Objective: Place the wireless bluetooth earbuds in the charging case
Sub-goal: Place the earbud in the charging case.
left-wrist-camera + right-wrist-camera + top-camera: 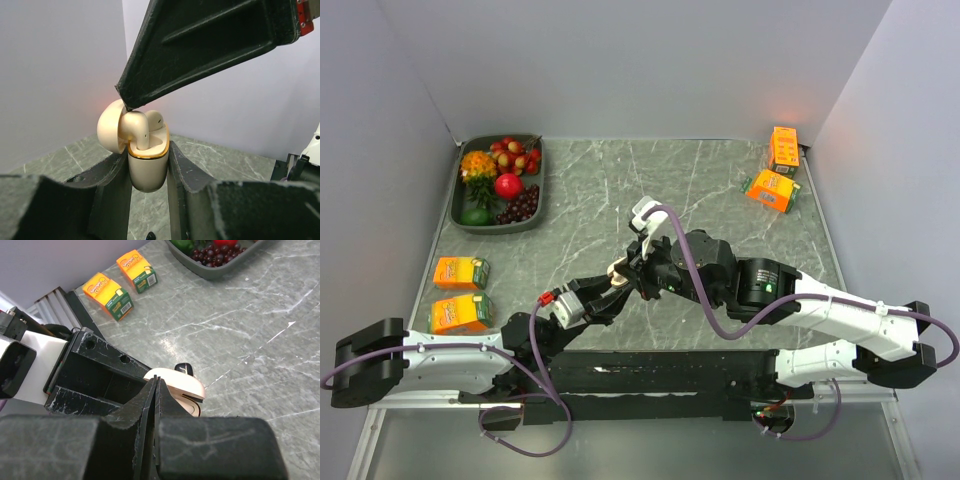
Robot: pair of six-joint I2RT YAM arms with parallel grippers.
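- Marble-veined tabletop [720, 180] between grey walls, with the fruit tray [470, 215] far left and well apart from the work.
- Near the middle, the left gripper [147, 159] is clamped on the charging case [147, 175], lid open.
- Both earbuds [136, 127] stand in the case, the nearer one riding high.
- The right gripper [156, 385], fingers pressed together, touches that earbud from above. An off-centre push could flick it out or twist the case in its grip.

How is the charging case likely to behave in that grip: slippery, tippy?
The charging case looks glossy and rounded, so it may slip in the left gripper. Its open lid hangs to one side, so a push would probably twist it.
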